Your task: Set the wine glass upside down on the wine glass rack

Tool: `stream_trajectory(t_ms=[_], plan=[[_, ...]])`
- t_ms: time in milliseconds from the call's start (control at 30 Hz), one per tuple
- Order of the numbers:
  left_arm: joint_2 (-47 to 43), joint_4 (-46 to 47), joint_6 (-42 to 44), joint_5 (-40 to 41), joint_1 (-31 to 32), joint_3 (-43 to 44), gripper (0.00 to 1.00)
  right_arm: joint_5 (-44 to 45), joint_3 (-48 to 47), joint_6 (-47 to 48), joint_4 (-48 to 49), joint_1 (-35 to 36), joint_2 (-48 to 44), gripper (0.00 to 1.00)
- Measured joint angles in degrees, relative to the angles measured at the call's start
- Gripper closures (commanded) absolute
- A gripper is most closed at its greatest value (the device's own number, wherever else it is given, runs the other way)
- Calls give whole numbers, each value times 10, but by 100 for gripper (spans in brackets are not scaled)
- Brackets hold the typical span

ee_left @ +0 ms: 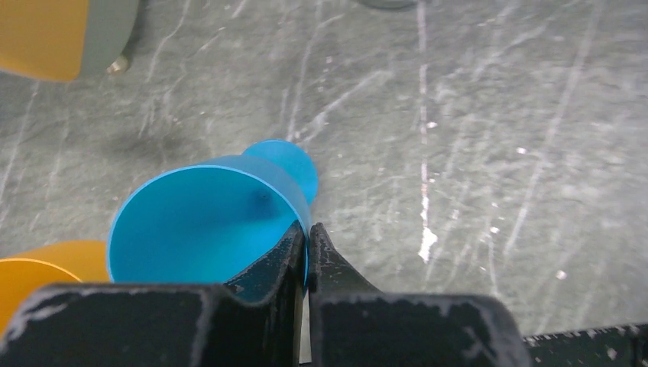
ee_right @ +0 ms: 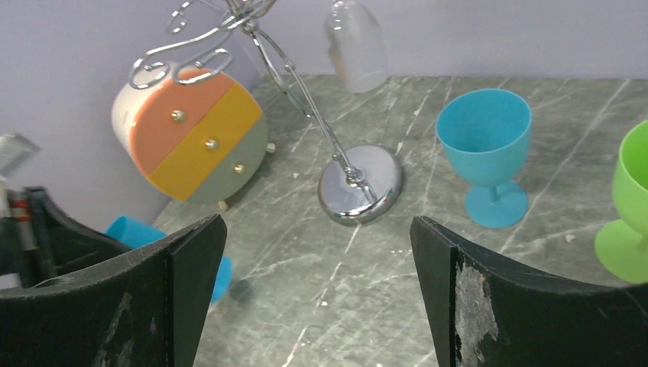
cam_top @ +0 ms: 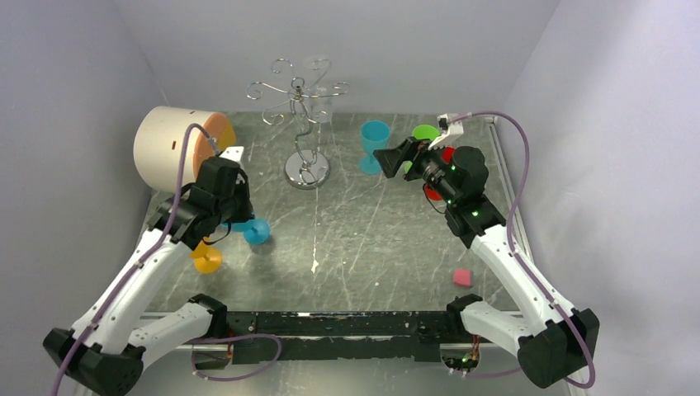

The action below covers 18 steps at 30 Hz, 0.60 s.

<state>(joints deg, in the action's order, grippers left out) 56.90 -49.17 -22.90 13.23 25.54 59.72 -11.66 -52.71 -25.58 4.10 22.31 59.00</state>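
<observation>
Grasp step: left gripper (ee_left: 308,233) pinches the rim of the tipped blue wine glass (ee_left: 191,222); right gripper (ee_right: 317,225) gapes empty. Next, lift, invert, hook onto the wine glass rack (cam_top: 307,171)

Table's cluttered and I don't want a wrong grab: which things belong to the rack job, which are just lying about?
Job: tall silver wire wine glass rack; blue plastic goblet held tilted off the table; left gripper, shut on its rim.
Lying about: upright blue goblet; green goblet; yellow goblet; cream drum with orange end; pink cube; clear glass already hanging on the rack.
</observation>
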Motion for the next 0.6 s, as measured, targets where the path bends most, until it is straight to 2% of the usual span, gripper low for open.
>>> stream_trajectory(t_ms=[167,333,500,600], plan=[[-56,14,19,-74,0,7,93,12,15,41,26,0,3,0],[-111,45,24,-158,0,7,93,13,15,83,64,0,16,0],[-138,66,25,-227,0,11,93,-67,61,156,161,5,16,9],[-138,63,27,-247,0,35,93,-102,94,246,188,55,19,15]])
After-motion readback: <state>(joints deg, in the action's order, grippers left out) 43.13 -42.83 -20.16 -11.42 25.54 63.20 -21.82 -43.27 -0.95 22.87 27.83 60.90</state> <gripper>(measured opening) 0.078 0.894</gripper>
